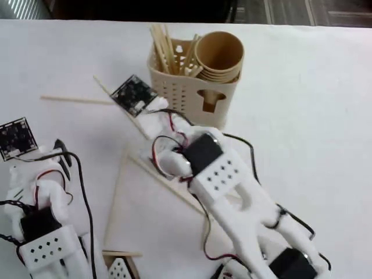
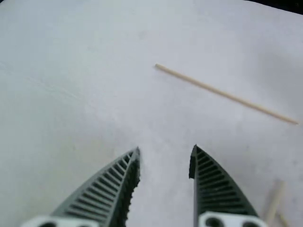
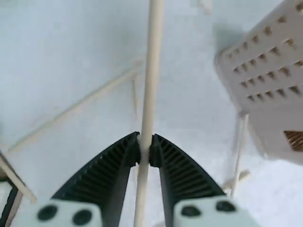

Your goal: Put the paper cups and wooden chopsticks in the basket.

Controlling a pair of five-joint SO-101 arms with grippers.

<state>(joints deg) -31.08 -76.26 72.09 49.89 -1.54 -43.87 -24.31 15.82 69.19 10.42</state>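
Observation:
A cream perforated basket [image 1: 174, 93] stands at the back middle of the table. It holds stacked paper cups [image 1: 220, 55] and several wooden chopsticks [image 1: 167, 47]. My right gripper [image 3: 144, 142] is shut on one chopstick [image 3: 152, 71], just left of and in front of the basket [image 3: 270, 80]; in the high view that chopstick [image 1: 107, 92] runs out from under the wrist. My left gripper [image 2: 165, 151] hangs open over bare table at the front left, with a loose chopstick [image 2: 227, 94] lying beyond its tips.
More chopsticks lie loose on the white table: one at the left [image 1: 75, 100], a diagonal one [image 1: 165, 183] and another [image 1: 116, 197] between the arms, and one near the front edge [image 1: 122, 254]. The right arm [image 1: 232, 192] crosses the middle.

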